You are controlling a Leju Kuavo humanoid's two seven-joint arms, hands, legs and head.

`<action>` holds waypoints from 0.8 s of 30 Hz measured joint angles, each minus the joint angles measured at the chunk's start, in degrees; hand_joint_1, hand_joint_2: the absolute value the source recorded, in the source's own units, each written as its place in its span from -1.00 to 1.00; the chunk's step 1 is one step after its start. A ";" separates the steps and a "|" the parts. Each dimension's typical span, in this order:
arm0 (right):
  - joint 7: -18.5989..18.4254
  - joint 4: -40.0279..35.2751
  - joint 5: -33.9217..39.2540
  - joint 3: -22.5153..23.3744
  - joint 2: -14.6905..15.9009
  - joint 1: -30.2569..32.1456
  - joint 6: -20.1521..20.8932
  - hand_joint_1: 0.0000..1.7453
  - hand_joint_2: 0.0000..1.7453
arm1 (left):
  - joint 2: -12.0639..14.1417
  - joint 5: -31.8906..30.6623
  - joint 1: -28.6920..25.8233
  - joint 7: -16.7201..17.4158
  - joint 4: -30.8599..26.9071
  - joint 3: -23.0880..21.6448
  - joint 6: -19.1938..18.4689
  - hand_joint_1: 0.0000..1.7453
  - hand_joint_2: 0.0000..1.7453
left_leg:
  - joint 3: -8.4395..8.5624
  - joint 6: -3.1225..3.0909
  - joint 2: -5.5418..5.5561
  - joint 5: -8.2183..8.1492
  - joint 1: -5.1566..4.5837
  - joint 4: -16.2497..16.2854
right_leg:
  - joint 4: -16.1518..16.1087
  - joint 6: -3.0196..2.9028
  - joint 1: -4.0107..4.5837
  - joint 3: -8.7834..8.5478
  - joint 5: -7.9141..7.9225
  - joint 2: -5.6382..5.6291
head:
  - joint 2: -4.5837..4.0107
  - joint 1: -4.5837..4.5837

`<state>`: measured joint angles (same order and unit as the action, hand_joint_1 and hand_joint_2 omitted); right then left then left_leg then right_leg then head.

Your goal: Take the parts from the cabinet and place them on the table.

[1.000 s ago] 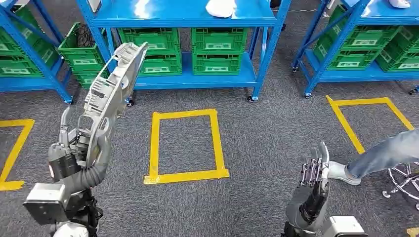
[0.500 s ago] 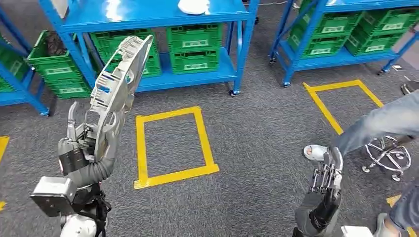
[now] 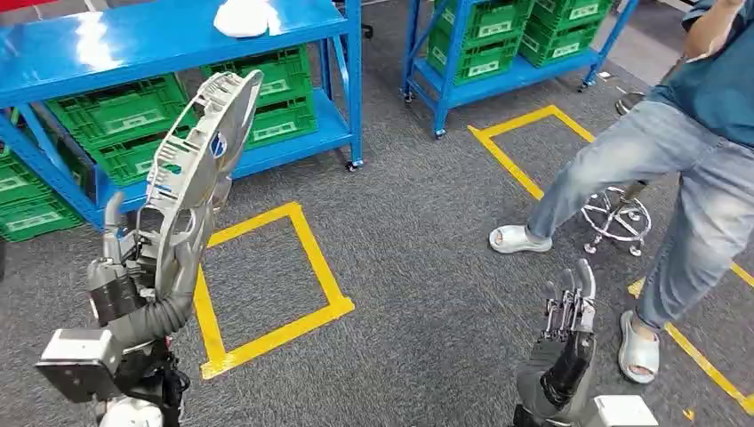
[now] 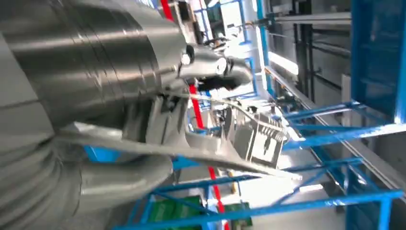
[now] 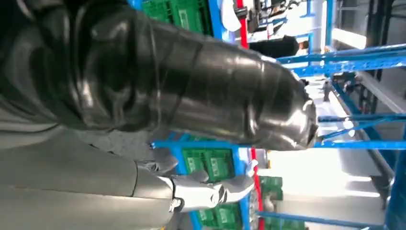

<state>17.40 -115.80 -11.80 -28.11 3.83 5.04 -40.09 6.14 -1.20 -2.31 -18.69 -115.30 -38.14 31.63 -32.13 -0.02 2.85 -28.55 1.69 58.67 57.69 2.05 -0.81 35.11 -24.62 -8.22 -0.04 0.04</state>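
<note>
Grey carpet floor (image 3: 427, 222) carries a yellow tape rectangle (image 3: 267, 285) near the centre, with a second taped outline (image 3: 525, 151) toward two o'clock. At eleven o'clock a blue shelving rack (image 3: 178, 36) on castors stands on the carpet, a white bundle (image 3: 242, 16) on its top shelf and green crates (image 3: 124, 111) on the lower one. Another blue rack (image 3: 498, 76) with green crates sits at one o'clock, and a stool base (image 3: 616, 218) rests at three o'clock beside a person's sandalled feet (image 3: 516, 238).

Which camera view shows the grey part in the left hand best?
The head view: the grey part stands upright, whole, held at its lower end by the left hand. The left wrist view shows it close and blurred. The right wrist view gives nothing clear of it.
</note>
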 joint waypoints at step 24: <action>0.24 0.02 0.83 -0.22 0.26 -0.54 0.02 -1.00 -1.00 | 0.20 -1.05 0.01 0.22 0.11 0.07 -0.07 1.00 1.00 | -8.50 0.83 -2.95 -6.38 -0.40 16.28 | 0.30 -2.28 1.01 -0.09 -0.25 4.05 | 0.00 -0.13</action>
<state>17.64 -115.78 -10.97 -28.33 4.09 4.50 -40.06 6.34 -2.25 -2.31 -18.47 -115.19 -38.07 31.56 -40.63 0.81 -0.09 -34.92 1.30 74.96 57.99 -0.22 0.20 35.01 -24.87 -4.16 -0.04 -0.09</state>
